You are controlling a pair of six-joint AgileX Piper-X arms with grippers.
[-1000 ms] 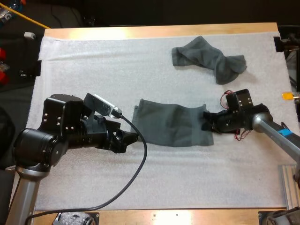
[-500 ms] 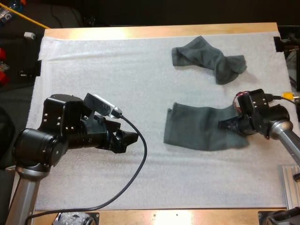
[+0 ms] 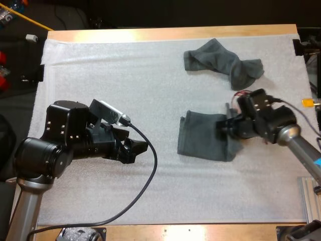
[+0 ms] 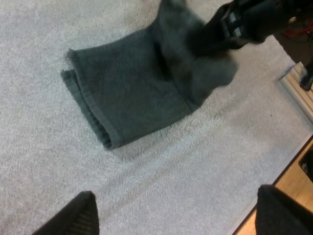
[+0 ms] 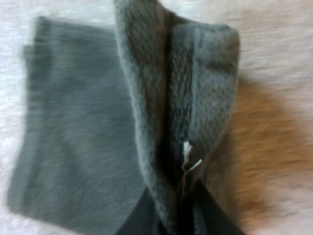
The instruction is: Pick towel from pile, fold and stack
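The right gripper (image 3: 224, 129), at the centre right of the high view, has its two black fingers clamped on one edge of a dark grey-green terry towel (image 3: 200, 143). It holds that edge raised above the rest of the cloth. The lifted flap stands over the towel's right part while the left part lies flat on the white cloth mat (image 3: 125, 80). The hold looks meant to lay the raised end across the flat half and so make a fold. In the right wrist view the pinched cloth bunches into a ridge between the fingers, with the flat layer beside it.

The left gripper (image 3: 139, 148), at the lower left of centre in the high view, hangs well apart from the towel. Its fingers are spread wide and touch nothing. It seems parked there to leave the fold to the other arm, its camera facing the work.

A second, crumpled dark grey-green towel (image 3: 223, 63) waits at the upper right of the mat, near the far edge of the wooden table (image 3: 175, 34). It probably serves as the pile.

The count is two towels, one part-folded and one crumpled, and two grippers, one gripping and one free.
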